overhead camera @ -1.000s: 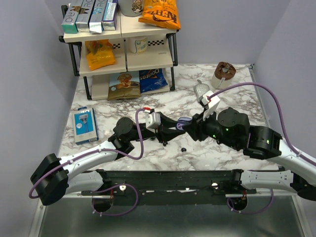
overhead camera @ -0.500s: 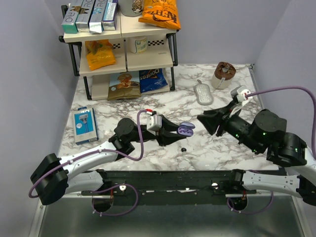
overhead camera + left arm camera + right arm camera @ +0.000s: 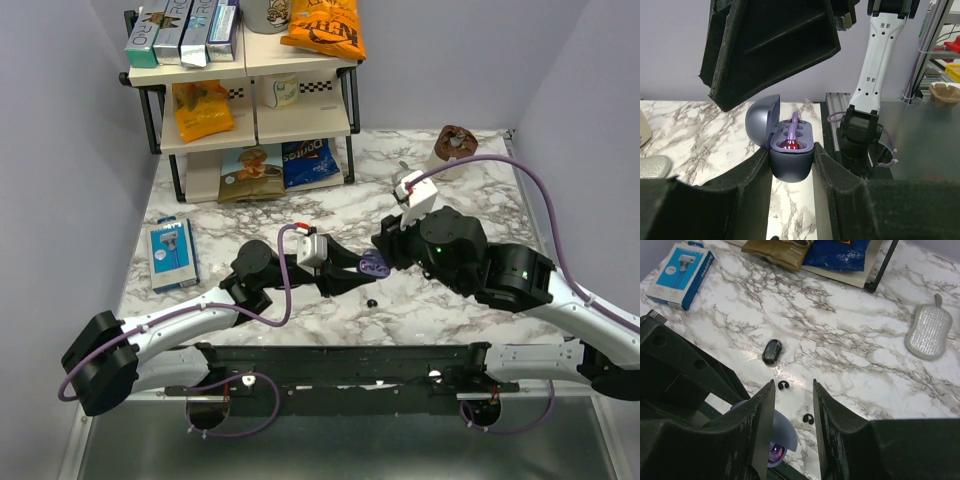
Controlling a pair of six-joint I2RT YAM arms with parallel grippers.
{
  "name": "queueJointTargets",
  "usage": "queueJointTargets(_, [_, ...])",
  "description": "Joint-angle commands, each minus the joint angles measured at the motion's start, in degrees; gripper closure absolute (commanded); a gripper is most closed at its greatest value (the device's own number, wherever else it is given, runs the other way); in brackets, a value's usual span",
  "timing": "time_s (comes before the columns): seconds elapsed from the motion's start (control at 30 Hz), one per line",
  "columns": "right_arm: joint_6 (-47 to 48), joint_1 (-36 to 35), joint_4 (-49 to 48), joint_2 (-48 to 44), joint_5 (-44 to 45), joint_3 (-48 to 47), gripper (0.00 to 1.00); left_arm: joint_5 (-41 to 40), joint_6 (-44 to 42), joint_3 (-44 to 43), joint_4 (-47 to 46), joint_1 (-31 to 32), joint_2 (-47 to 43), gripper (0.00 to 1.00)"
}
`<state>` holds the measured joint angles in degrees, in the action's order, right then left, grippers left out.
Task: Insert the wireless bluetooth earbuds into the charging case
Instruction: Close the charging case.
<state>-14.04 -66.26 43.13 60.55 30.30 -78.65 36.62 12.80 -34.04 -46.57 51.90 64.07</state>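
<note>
We find the left gripper (image 3: 791, 167) clamped on the open purple oval charging case (image 3: 788, 150), the right gripper (image 3: 792, 395) half-open and empty. Two small black earbuds lie uninserted, near the centre.

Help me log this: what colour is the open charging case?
It's a blue-grey rounded plastic charging case, purple inside; clearest in left wrist view.

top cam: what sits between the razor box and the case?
The left arm and left gripper, shut on the case, span the stretch right of the razor box; the top view shows it.
</note>
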Motion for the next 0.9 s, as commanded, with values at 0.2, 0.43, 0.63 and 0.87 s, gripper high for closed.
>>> queueJointTargets(0.2, [0.2, 0.3, 1.6, -1.3, -6.9, 1.7, 0.56, -2.8, -2.5, 0.5, -1.9, 0.4, -1.5, 1.00])
queueJointTargets(0.43, [0.3, 0.3, 1.2, -1.6, -9.8, 3.1, 0.57, -6.2, -3.8, 0.5, -1.8, 0.4, -2.0, 1.00])
queueJointTargets(0.63, [0.5, 0.3, 1.3, -1.9, -10.7, 3.3, 0.58, -8.6, -4.2, 0.5, -1.8, 0.4, -1.8, 1.00])
queueJointTargets(0.87, [-1.9, 0.3, 0.7, -3.9, -5.1, 3.5, 0.50, -8.5, -4.2, 0.4, -1.1, 0.4, -1.7, 1.00])
